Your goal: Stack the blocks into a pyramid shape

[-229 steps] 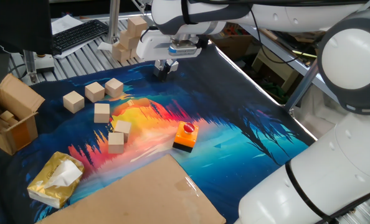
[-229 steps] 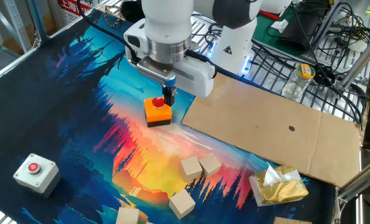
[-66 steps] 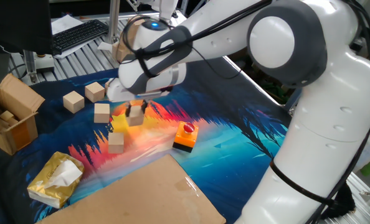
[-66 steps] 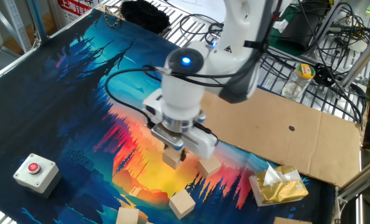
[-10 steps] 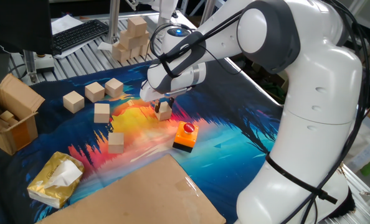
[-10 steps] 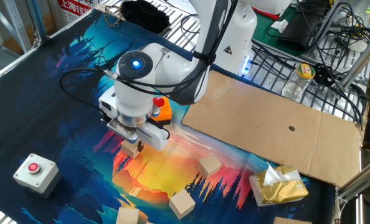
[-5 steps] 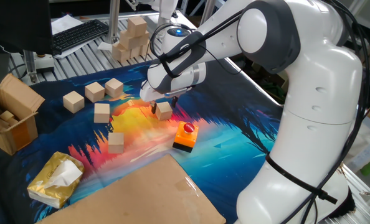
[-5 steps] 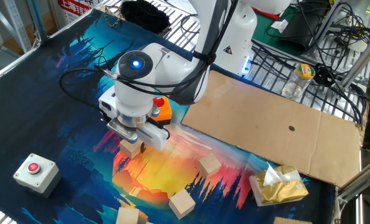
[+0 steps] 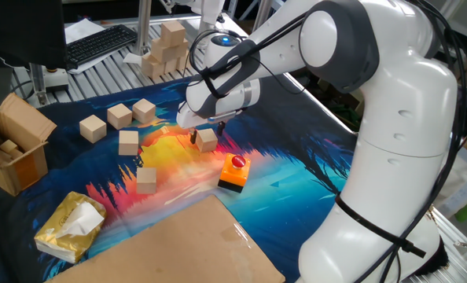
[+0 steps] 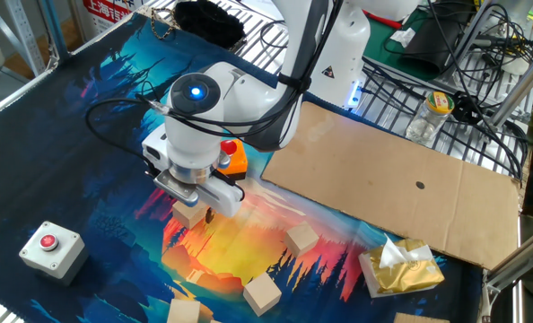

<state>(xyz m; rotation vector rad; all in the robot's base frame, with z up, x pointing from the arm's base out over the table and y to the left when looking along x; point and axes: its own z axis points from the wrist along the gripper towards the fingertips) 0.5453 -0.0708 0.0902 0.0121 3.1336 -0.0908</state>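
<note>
- Against the frames from a second ago, the gripper [image 9: 207, 135] has let go: then its fingers pinched a block, and now they stand spread, one on each side of that block [image 9: 207, 140], which rests on the mat [image 9: 296, 169] near the frame's centre.
- Against half a second ago, the fingers have opened wider; arm and blocks sit in the same spots.
- In the other fixed view the same released block [image 10: 187, 213] lies under the gripper [image 10: 191, 208], left of centre, with a dark finger [image 10: 207, 213] showing just at its right side.
- Counting pale wooden blocks on the mat in the view with the keyboard: six. One sits between the fingers, three form a loose row at upper left [image 9: 93, 127] [image 9: 119, 115] [image 9: 145, 110], one lies just below them [image 9: 129, 142], and one lies further down at left of centre [image 9: 146, 180].
- The other fixed view shows fewer: the one under the gripper, one at lower centre [image 10: 302, 239], one below that [image 10: 261, 293], and one cut by the bottom edge [image 10: 184, 312].
- One orange-and-black button block [image 9: 234, 172] stands just right of and below the released block, apart from it.
- One grey button box [image 10: 52, 248] sits at lower left.
- One cardboard sheet [image 10: 401, 188] lies at right.
- One yellow tissue pack [image 9: 70, 226] lies at lower left.
- One open cardboard box [image 9: 13, 145] is at the left edge.
</note>
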